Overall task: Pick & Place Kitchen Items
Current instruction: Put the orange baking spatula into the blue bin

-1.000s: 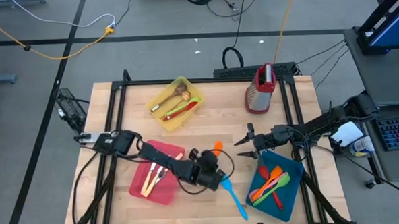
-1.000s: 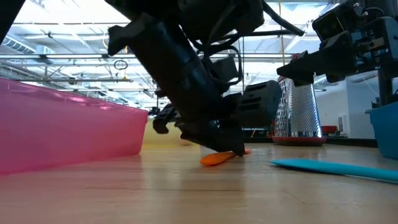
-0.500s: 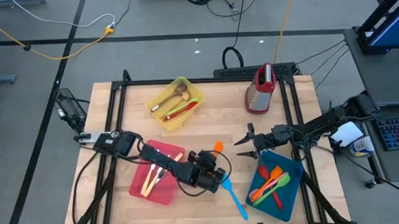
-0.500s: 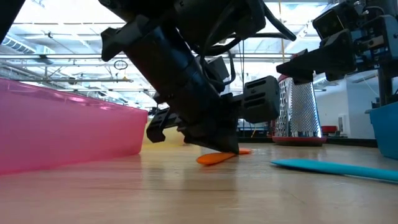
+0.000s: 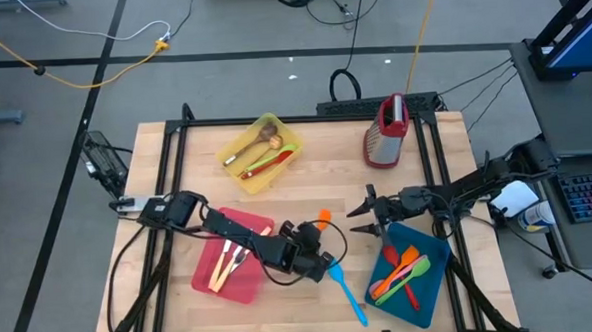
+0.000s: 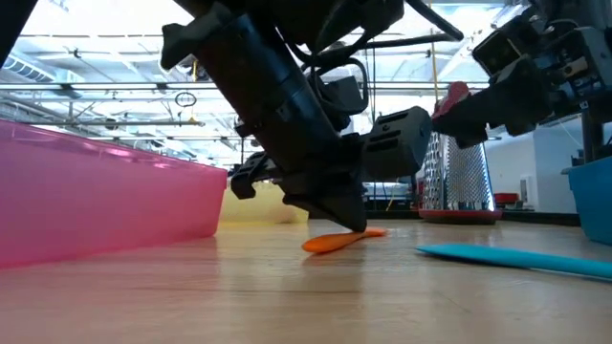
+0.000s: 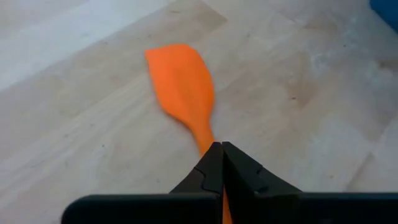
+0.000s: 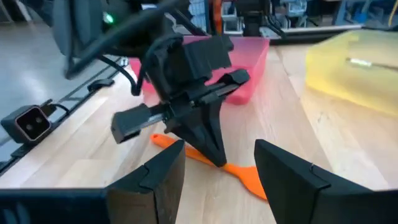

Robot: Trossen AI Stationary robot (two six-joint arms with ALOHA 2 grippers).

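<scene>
Left claw pressed together on the handle of the orange spatula — blade flat on the bench, beyond the fingertips, mid-bench. Right claw spread, hovering near — holding nothing.

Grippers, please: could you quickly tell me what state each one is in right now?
Left tool: shut on the orange spatula, at its handle.
Right tool: open, holding nothing, above the table.

Overhead, table-level, two wrist views
</scene>
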